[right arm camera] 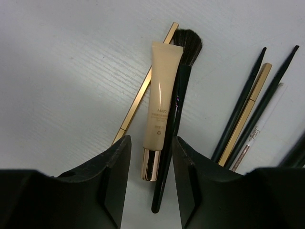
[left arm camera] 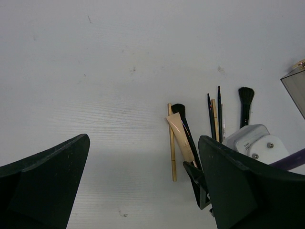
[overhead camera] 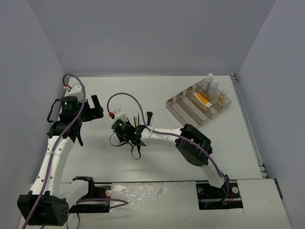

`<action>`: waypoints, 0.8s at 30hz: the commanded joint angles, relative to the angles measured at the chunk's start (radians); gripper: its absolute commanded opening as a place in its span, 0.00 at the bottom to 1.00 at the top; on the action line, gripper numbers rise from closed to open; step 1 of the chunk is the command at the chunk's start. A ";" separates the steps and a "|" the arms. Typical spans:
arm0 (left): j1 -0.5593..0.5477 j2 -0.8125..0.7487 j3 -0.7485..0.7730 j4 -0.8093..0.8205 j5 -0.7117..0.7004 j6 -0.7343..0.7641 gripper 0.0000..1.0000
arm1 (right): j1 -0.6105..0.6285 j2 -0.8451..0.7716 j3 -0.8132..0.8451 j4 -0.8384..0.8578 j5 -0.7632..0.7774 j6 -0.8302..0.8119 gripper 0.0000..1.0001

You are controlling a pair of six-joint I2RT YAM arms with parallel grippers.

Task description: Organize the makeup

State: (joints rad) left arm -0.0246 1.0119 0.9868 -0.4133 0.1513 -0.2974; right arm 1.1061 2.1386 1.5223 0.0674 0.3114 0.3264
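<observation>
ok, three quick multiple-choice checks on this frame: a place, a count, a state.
1. The clear tray sits: A) near left B) far right C) between the arm bases.
2. Its white bottles: A) one B) two C) four.
3. The beige tube is: A) upright in the tray B) lifted in air C) flat between fingers of the right gripper.
Key: 1B, top view has it upper right; 2B, two white caps at its far end; 3C, wrist view shows it lying there.

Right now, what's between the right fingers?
In the right wrist view, a beige tube with a gold cap and a black brush lying against it sit between the right fingers, which are not clamped on them.
</observation>
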 commanded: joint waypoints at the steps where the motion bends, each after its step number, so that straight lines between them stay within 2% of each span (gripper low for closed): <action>1: 0.006 -0.015 0.029 0.059 -0.007 0.000 0.97 | 0.000 0.014 0.064 0.049 0.006 0.017 0.37; 15: 0.006 -0.006 0.033 0.054 0.005 0.000 0.97 | 0.000 0.061 0.052 0.048 0.008 0.033 0.29; 24: 0.006 -0.006 0.033 0.055 0.005 -0.001 0.97 | -0.002 -0.004 0.020 0.044 0.051 0.007 0.08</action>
State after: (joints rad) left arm -0.0246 1.0122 0.9871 -0.4137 0.1520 -0.2976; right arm 1.1061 2.2214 1.5506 0.0825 0.3115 0.3410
